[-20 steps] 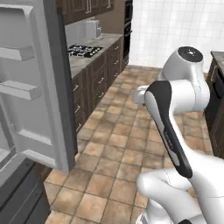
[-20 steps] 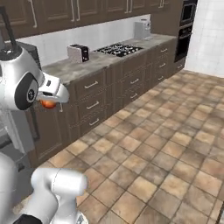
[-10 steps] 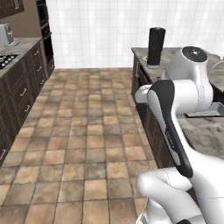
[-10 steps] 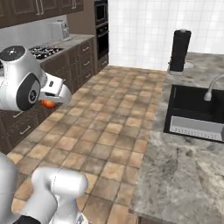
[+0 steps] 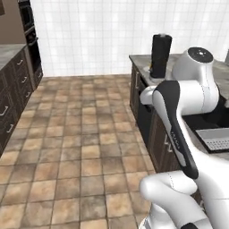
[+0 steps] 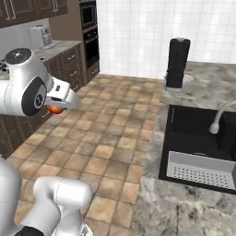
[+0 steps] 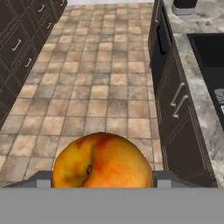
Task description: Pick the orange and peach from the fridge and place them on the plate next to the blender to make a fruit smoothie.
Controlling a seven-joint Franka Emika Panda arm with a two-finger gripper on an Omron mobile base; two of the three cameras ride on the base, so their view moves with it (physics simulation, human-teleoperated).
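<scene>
My gripper (image 7: pixel 103 183) is shut on the peach (image 7: pixel 103 162), an orange fruit with a red blush that sits low in the hand view. From the right base the peach (image 6: pixel 56 109) shows under the gripper (image 6: pixel 61 105), held above the tiled floor. The black blender (image 6: pixel 177 63) stands at the far end of the stone counter, also seen as the blender (image 5: pixel 160 56) from the left base. A pale plate (image 6: pixel 188 78) lies by its base. The orange and the fridge are out of view.
A black sink (image 6: pixel 203 133) with a faucet (image 6: pixel 217 119) and a grey drainer (image 6: pixel 200 170) is set in the counter (image 6: pixel 184 203). Dark cabinets (image 7: pixel 175 100) run under it. More dark cabinets (image 5: pixel 9 112), a wall oven (image 6: pixel 90 27) and a coffee maker (image 6: pixel 40 37) line the far side.
The base has turned, so the whole picture swung from the fridge and stove side to the sink counter with the blender. The peach stays in the gripper.
</scene>
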